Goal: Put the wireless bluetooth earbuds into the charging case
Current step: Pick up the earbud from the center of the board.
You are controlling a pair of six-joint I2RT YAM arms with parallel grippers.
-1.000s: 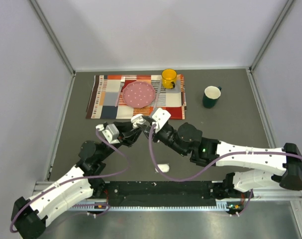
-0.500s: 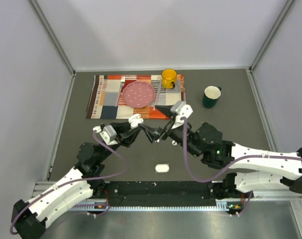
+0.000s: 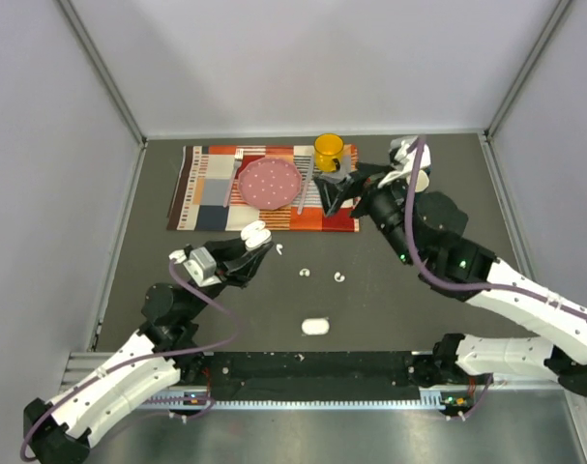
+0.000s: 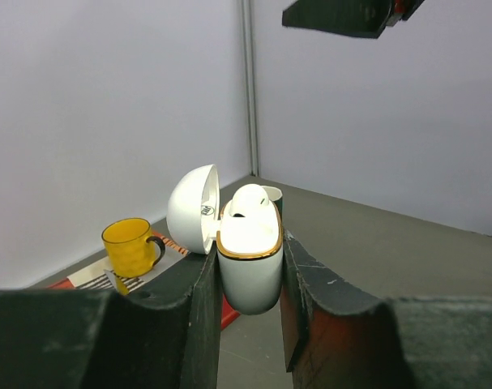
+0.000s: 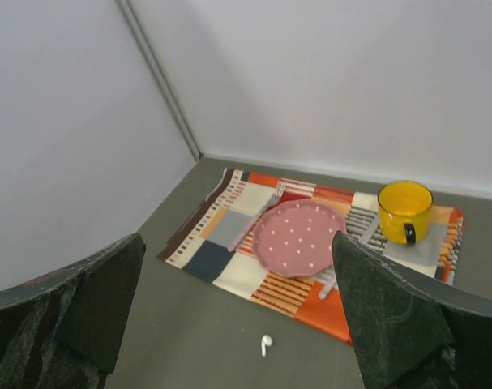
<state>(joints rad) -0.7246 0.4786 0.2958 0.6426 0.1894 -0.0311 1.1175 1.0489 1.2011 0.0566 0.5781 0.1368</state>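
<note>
— One earbud (image 4: 247, 203) looks seated in the open charging case (image 4: 247, 271). The left pincer (image 3: 255, 242) clamps that case, held above the bench (image 3: 148, 193).
— And the rest?
— Three loose earbuds (image 3: 305, 274) lie on the bench between the arms. A second case (image 3: 315, 327) lies shut nearby. The right pincer (image 3: 337, 189) hangs wide and empty over the placemat (image 3: 201, 188). Nothing blocks them.

charging case (image 4: 247, 259): upright, lid open, earbud (image 4: 250, 201) seated | earbuds (image 3: 305, 273): three loose, white, apart
</note>
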